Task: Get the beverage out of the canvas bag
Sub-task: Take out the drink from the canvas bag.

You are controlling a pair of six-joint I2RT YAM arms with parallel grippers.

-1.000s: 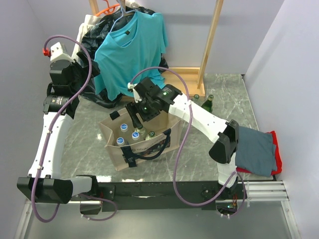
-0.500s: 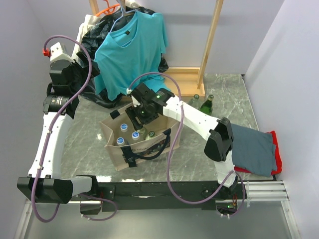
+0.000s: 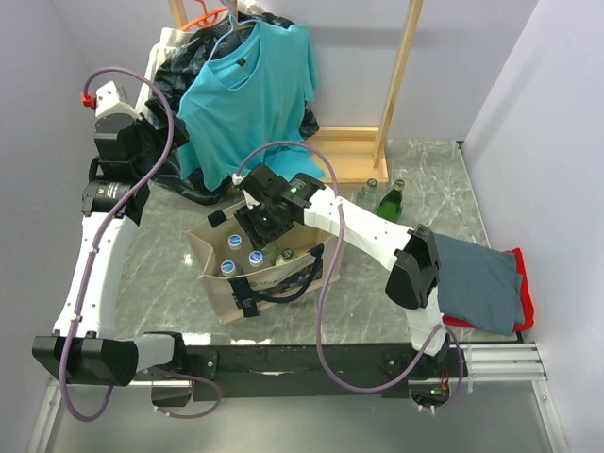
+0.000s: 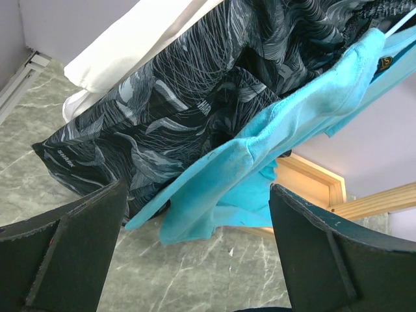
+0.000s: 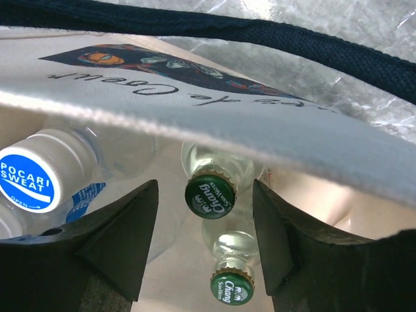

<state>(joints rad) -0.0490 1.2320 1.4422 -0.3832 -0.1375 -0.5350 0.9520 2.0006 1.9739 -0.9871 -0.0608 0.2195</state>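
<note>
Seen from above, the canvas bag [image 3: 215, 276] stands open-mouthed mid-table. The right gripper [image 3: 258, 232] dips into its mouth from 2 o'clock, with blue-capped bottles [image 3: 227, 268] packed toward the bag's 8 o'clock corner. Bare marble lies at 3 o'clock of the bag, as far as two green bottles [image 3: 382, 198] standing at the back, so a lifted drink has room that way. At 12 o'clock the teal shirt [image 3: 245, 94] hangs just behind the bag, where the arm's cable might brush it. In the left wrist view, the left gripper [image 4: 198, 195] is released and empty, jaws wide, facing the shirt and a black patterned garment [image 4: 175, 117], well apart from the work. In the right wrist view, the right claw's jaws stand apart either side of the green-capped bottle [image 5: 210, 195], which is upright inside the bag. A gap shows on both sides, so nothing is grasped. Room is tight: the bag's rim [image 5: 195, 123] leans across at 12 o'clock, the black strap [image 5: 260, 45] runs beyond it, a Pocari Sweat bottle [image 5: 29, 179] sits at 9 o'clock and a second green cap [image 5: 232, 288] at 6. A pinch on the crown alone could slip. A slanted lift could catch the rim or strap and drag the light bag up or tip the neighbouring bottles.
</note>
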